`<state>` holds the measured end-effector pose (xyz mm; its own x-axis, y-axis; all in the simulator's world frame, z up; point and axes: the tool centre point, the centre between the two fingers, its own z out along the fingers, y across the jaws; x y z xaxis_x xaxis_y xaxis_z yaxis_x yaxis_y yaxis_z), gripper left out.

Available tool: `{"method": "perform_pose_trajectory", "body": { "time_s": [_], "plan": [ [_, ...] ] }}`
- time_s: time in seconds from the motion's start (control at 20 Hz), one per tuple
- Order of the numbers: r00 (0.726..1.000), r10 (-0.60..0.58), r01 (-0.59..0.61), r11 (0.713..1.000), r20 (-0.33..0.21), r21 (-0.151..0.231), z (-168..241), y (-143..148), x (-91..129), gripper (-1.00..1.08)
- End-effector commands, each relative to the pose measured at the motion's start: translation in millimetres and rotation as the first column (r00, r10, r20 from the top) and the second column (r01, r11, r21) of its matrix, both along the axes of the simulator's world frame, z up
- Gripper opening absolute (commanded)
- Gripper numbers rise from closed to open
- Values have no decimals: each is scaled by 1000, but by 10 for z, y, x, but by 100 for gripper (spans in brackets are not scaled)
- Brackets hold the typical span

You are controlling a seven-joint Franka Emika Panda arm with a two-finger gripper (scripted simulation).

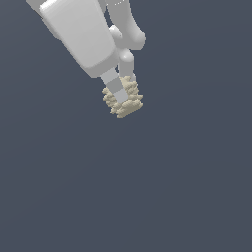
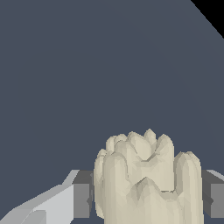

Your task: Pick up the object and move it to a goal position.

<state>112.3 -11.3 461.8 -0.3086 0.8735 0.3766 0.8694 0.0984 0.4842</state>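
Knobbly beige object (image 2: 146, 181) sits pinched between the white pincer's (image 1: 124, 98) two grey fingers (image 2: 81, 199).

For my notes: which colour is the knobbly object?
Pale beige object, clearest in the wrist view.
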Motion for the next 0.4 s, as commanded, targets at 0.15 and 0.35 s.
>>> {"method": "perform_pose_trajectory", "body": {
  "time_s": [0.15, 0.35],
  "plan": [
    [999, 33, -33, 999, 21, 12, 159, -49, 13, -100],
    [999, 38, -39, 999, 24, 14, 187, -61, 17, -100]
  ]
}}
